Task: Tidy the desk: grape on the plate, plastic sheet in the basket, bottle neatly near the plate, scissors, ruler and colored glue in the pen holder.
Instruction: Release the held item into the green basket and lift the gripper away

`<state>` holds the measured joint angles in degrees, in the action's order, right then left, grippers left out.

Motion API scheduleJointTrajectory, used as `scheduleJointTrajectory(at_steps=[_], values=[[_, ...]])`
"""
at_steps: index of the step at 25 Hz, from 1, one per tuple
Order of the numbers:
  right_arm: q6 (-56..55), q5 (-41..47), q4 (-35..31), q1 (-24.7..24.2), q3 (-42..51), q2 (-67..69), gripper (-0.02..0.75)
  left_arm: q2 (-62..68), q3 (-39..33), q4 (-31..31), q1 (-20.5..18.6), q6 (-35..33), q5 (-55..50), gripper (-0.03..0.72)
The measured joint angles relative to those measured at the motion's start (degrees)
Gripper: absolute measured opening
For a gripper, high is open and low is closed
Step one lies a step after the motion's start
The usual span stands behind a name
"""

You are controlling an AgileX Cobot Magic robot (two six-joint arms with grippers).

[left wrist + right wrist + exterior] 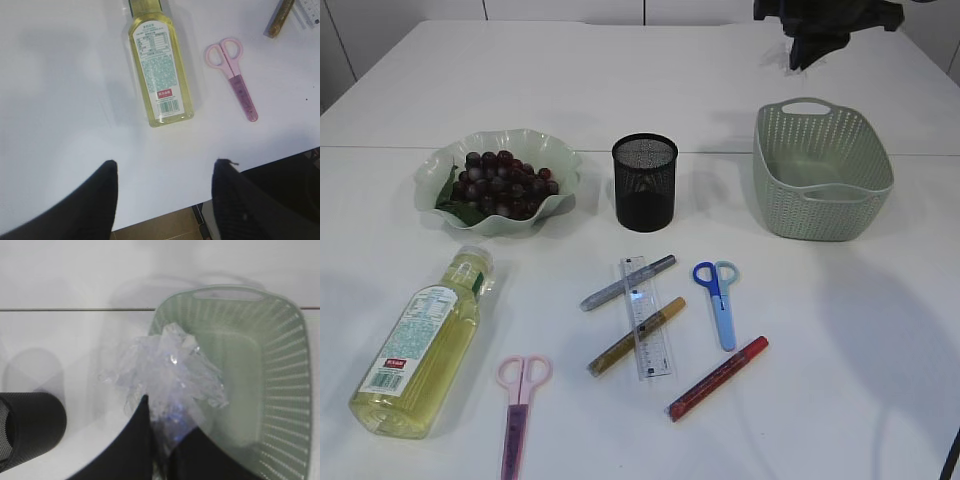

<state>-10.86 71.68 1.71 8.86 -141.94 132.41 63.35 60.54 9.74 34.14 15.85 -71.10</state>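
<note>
While right gripper (162, 440) clamps crumpled plastic sheet (170, 365) above basket (285, 370) near its left rim, best practice: shift further over the middle w/ sheet low before letting go. Left gripper (165, 192) hangs w/ fingers apart, nr bottle (159, 70).

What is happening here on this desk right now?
The right gripper holds the crumpled plastic sheet above the green basket, not yet dropped in. The left gripper is open over the table, near the lying bottle. The grapes are already on the plate. Scissors, ruler and glue sticks lie outside the pen holder.
</note>
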Motion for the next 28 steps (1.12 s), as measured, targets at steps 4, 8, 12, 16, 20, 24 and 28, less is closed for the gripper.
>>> scheduleJointTrajectory(at_steps=[4,8,12,16,20,24,28], values=[[0.0,0.0,2.49,-0.87,0.0,0.0,0.048,0.0,0.0,0.0,0.0,0.0,0.0,0.435],[0.0,0.0,2.88,-2.08,0.0,0.0,0.048,0.0,0.0,0.0,0.0,0.0,0.0,0.435],[-0.1,0.02,3.25,-3.82,0.39,0.0,0.048,0.0,0.0,0.0,0.0,0.0,0.0,0.435],[-0.1,0.02,3.61,-4.3,3.11,0.0,0.048,0.0,0.0,0.0,0.0,0.0,0.0,0.435],[-0.1,0.02,2.92,-4.3,5.31,0.0,0.048,0.0,0.0,0.0,0.0,0.0,0.0,0.435],[-0.1,0.02,2.78,-4.3,5.45,0.0,0.067,0.0,0.0,0.0,0.0,0.0,0.0,0.435],[-0.1,0.02,1.88,-4.3,5.45,0.0,0.161,0.0,0.0,0.0,0.0,0.0,0.0,0.435]])
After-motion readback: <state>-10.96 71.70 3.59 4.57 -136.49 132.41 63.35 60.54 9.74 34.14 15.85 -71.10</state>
